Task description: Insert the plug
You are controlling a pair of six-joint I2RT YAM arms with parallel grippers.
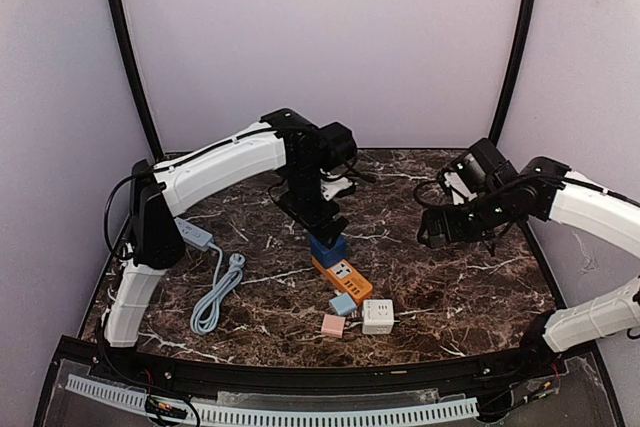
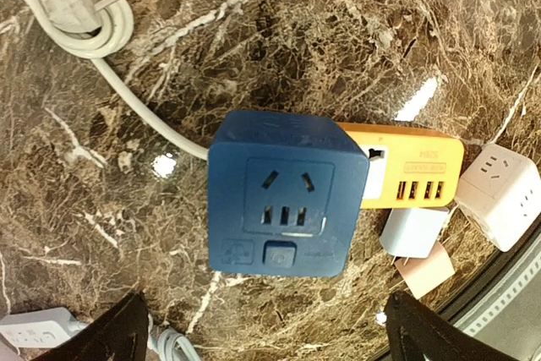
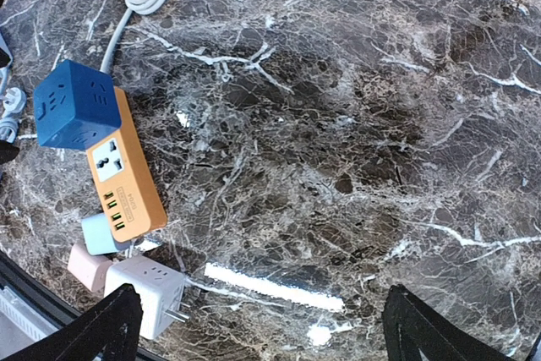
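Wide apart stand the jaws of the left gripper [image 2: 264,327], which hangs over the blue cube plug [image 2: 283,200] and holds nothing; its dark fingertips [image 2: 114,336] are clear of the cube. The right gripper [image 3: 260,310] is spread just as wide and empty, well off to the right over bare marble table [image 3: 355,124].

Around the plug things are crowded on the near side. A pale blue charger [image 2: 412,230] lies against the orange power strip [image 2: 414,177], a pink charger [image 2: 425,268] just beside that, and a white cube adapter [image 2: 505,196] next to them, a metal prong showing at its side (seen from the right wrist). A grey cable [image 2: 76,6] coils to the left, one run leading to a white power strip [image 2: 30,327] farther left.

The plug sits at the far end of the orange strip, near the middle of the table. Its socket face points straight up at the left wrist camera. Being a cube it has no long axis; the strip beneath runs from it toward the near edge and rightward. The cube is dark blue with rounded corners, slots and a square button on top.
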